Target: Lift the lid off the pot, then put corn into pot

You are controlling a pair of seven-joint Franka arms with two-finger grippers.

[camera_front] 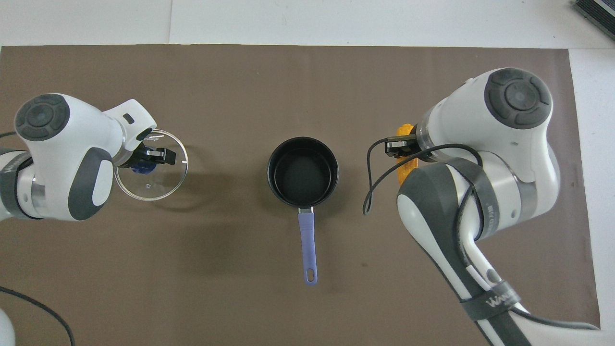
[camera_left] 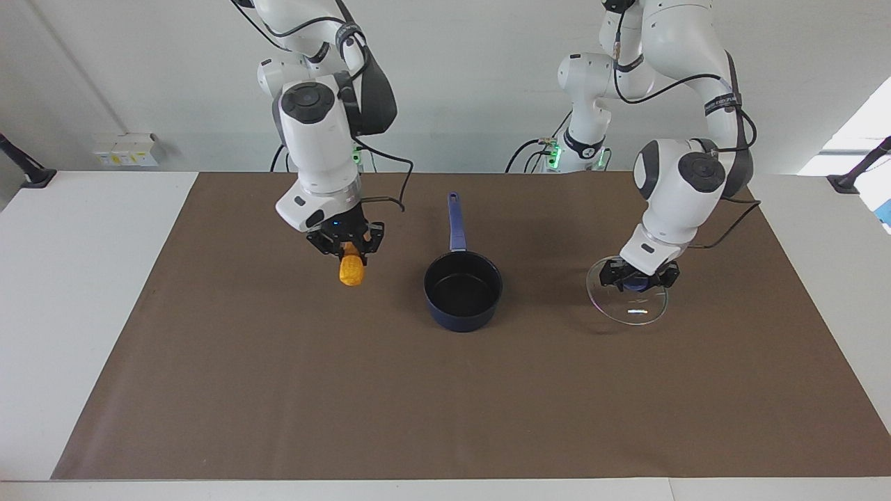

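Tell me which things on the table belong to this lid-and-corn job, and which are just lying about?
Part of the job:
- pot, open and empty
- lid, held by its knob in the left gripper, toward the left arm's end of the table
- corn, held in the right gripper, above the mat beside the pot

Just there:
- brown mat
- no loose clutter on it

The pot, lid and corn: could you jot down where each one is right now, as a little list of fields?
pot: open and empty, mid-mat, handle toward the robots
lid: off the pot, toward the left arm's end of the table, held by its knob
corn: in the air, hanging beside the pot
left gripper: shut on the lid
right gripper: shut on the corn
mat: brown
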